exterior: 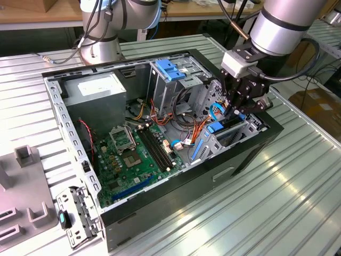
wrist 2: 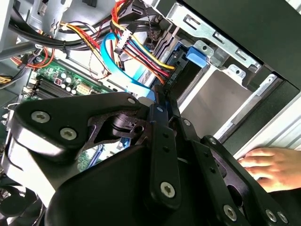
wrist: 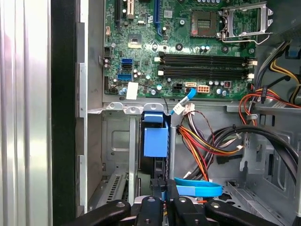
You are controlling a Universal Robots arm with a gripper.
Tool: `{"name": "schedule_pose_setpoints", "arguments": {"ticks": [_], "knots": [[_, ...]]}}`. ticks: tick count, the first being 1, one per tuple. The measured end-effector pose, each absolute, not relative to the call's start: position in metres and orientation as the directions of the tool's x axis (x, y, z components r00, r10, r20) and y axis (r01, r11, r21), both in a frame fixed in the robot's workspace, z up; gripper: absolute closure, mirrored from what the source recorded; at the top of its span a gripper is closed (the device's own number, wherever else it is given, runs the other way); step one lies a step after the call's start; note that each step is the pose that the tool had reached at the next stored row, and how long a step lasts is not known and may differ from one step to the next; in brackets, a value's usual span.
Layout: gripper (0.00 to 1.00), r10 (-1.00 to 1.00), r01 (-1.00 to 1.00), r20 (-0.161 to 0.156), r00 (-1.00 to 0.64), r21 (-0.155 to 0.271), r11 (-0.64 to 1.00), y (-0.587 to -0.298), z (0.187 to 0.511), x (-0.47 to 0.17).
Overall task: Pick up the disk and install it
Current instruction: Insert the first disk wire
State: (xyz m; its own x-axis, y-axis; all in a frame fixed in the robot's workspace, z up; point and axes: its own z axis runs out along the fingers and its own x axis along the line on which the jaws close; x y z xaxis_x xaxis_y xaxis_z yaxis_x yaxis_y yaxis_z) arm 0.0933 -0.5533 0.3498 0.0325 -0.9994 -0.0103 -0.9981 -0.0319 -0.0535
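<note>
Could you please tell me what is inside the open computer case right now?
Inside the computer case lie a green motherboard, coloured cables and the blue-framed disk, standing in its bay below the pincer. The disk's lower part is hidden.

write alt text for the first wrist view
The robot's gripper sits low inside an open computer case, right at the disk with its blue frame, which stands in a metal bay. Beyond are the green motherboard and bundled coloured cables.

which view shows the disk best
The first wrist view: the disk stands on edge in its bay, blue carrier facing the camera. The exterior view shows a blue sliver; the second wrist view, its blue edge.
</note>
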Motion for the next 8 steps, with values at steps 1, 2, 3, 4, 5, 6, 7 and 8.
{"name": "schedule_pose_setpoints", "arguments": {"ticks": [1, 2, 3, 4, 5, 6, 7, 8], "knots": [[0.84, -0.999, -0.998, -0.013, 0.032, -0.054, -0.032, -0.5533, 0.3498, 0.0933], [0.84, -0.999, -0.998, -0.018, 0.033, -0.054, -0.032, -0.5536, 0.3496, 0.0933], [0.84, -0.999, -0.998, -0.022, 0.033, -0.054, -0.031, -0.5553, 0.3495, 0.0934], [0.84, -0.999, -0.998, -0.023, 0.033, -0.054, -0.031, -0.5569, 0.3495, 0.0934], [0.84, -0.999, -0.998, -0.032, 0.033, -0.054, -0.031, -0.5583, 0.3495, 0.0934], [0.84, -0.999, -0.998, -0.039, 0.033, -0.055, -0.030, -0.5591, 0.3494, 0.0933], [0.84, -0.998, -0.998, -0.046, 0.033, -0.055, -0.030, -0.5601, 0.3495, 0.0934], [0.84, -0.998, -0.998, -0.051, 0.033, -0.055, -0.030, -0.5616, 0.3495, 0.0934]]}}
